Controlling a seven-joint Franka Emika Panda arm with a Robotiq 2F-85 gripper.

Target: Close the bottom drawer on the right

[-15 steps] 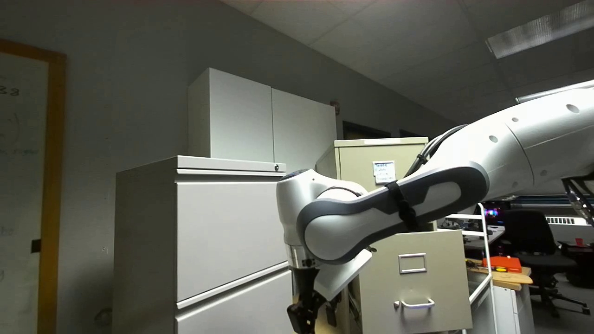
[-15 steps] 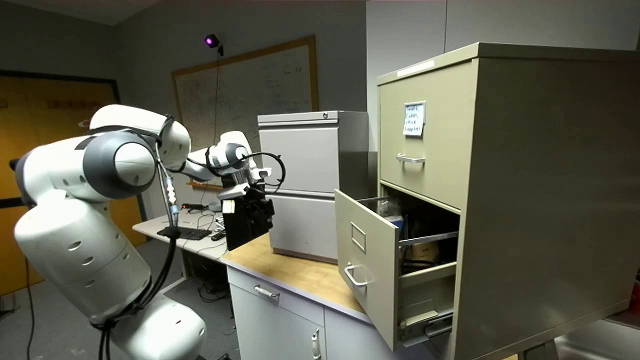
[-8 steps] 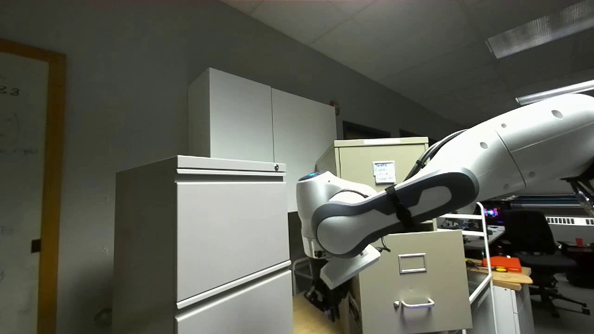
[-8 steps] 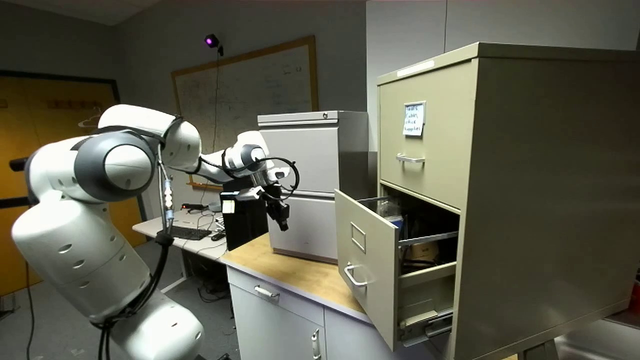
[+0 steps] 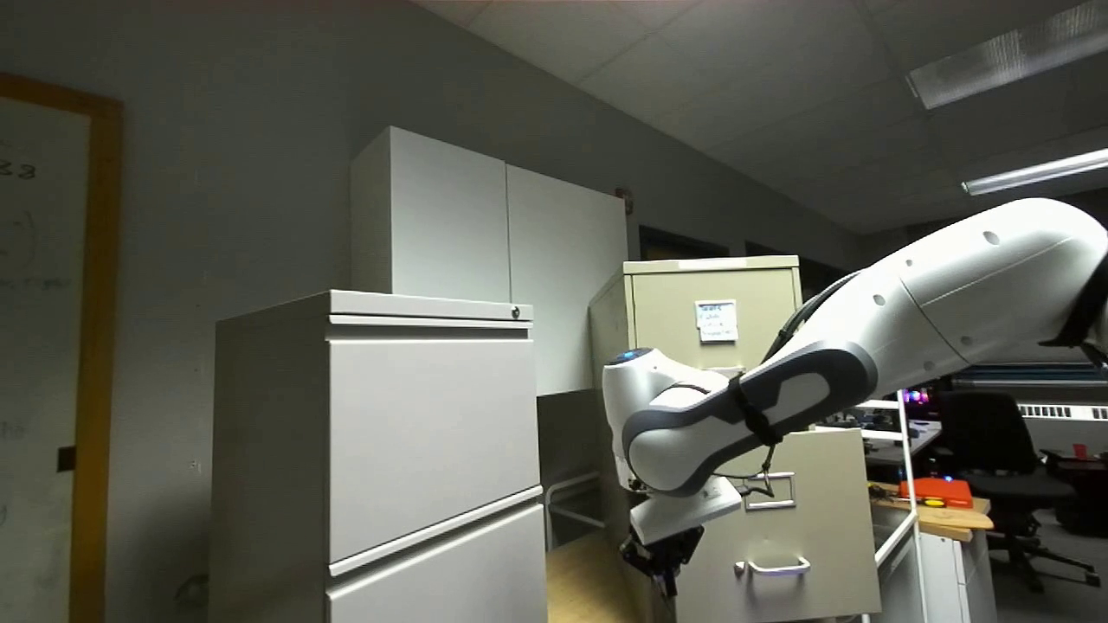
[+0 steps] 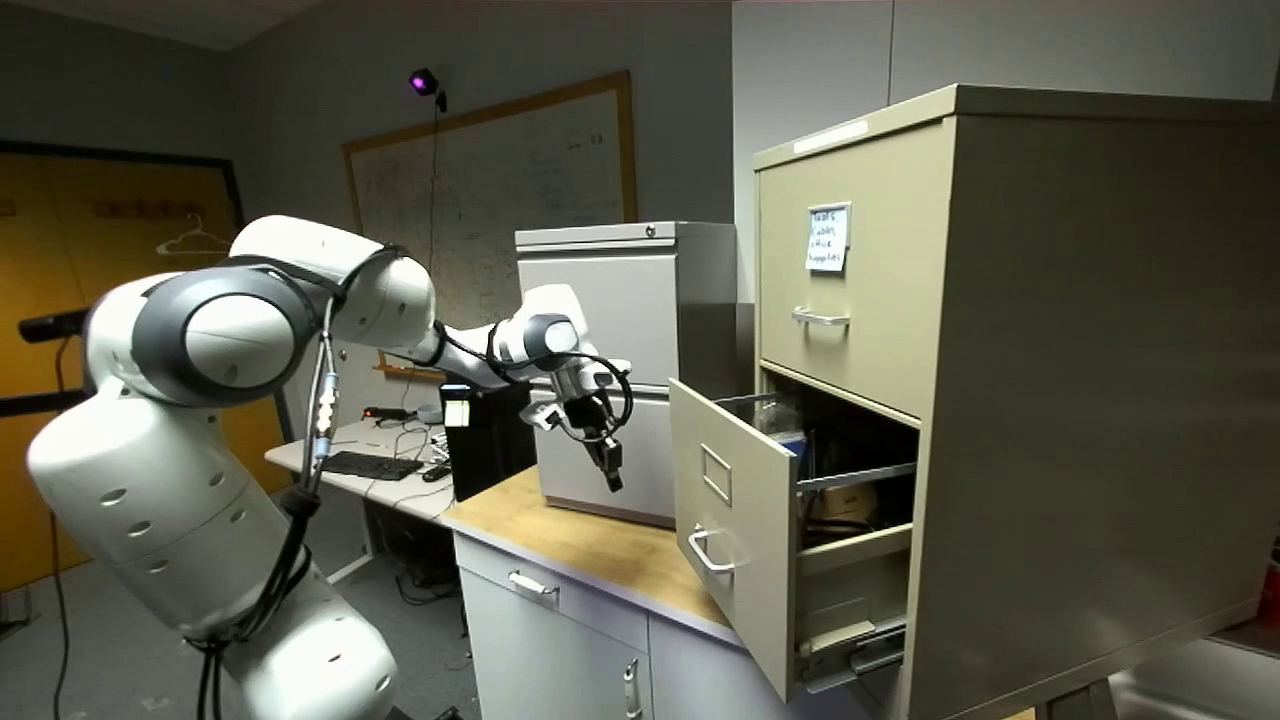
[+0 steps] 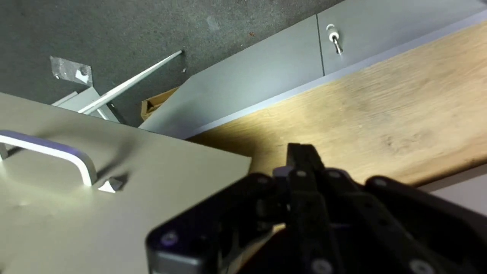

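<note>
The bottom drawer (image 6: 745,500) stands pulled out of the beige filing cabinet (image 6: 1090,380), with folders and boxes inside. Its front, with a silver pull (image 5: 779,567) and card holder, faces out in both exterior views. In the wrist view the drawer front (image 7: 125,220) fills the lower left, its pull (image 7: 49,146) at the left edge. My gripper (image 7: 302,146) is shut with its fingertips together and nothing between them. It points down over the wooden counter. In an exterior view the gripper (image 6: 614,483) hangs left of the drawer front, with a gap between them.
A light-grey cabinet (image 6: 600,450) stands on the wooden counter (image 6: 590,550) behind the gripper. The top beige drawer (image 6: 870,260), bearing a paper label, is flush with its cabinet. A white rack (image 5: 909,484) stands beside the drawer in an exterior view.
My gripper has closed. The arm has moved toward the beige cabinet and lowered, bringing the gripper closer to the drawer front. The drawer has not moved.
</note>
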